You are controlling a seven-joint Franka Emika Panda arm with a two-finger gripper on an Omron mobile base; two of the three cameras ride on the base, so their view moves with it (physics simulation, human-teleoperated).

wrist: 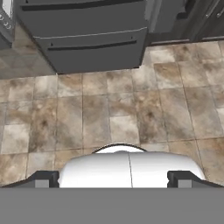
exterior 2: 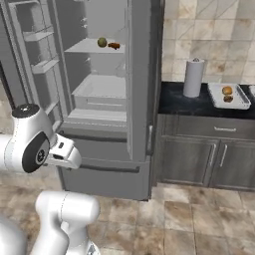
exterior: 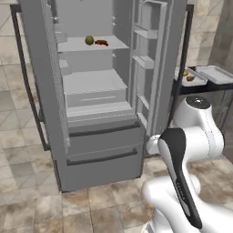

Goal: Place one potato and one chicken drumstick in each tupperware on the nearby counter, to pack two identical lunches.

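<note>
Drumstick [exterior: 101,43] lies lengthwise along the fridge shelf [exterior: 75,45], just right of the potato [exterior: 89,40]; fingers [wrist: 43,178] spread, released.

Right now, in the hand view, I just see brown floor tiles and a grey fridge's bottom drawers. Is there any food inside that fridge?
Observer: Yes. A round greenish potato and a brown chicken drumstick lie side by side on an upper shelf of the open grey fridge.
Operator: Where would they go?
Observer: On the black counter right of the fridge, one pale grey tupperware already holds another potato and another drumstick.
Operator: Only one box?
Observer: No, a second tupperware beside it looks empty.
</note>
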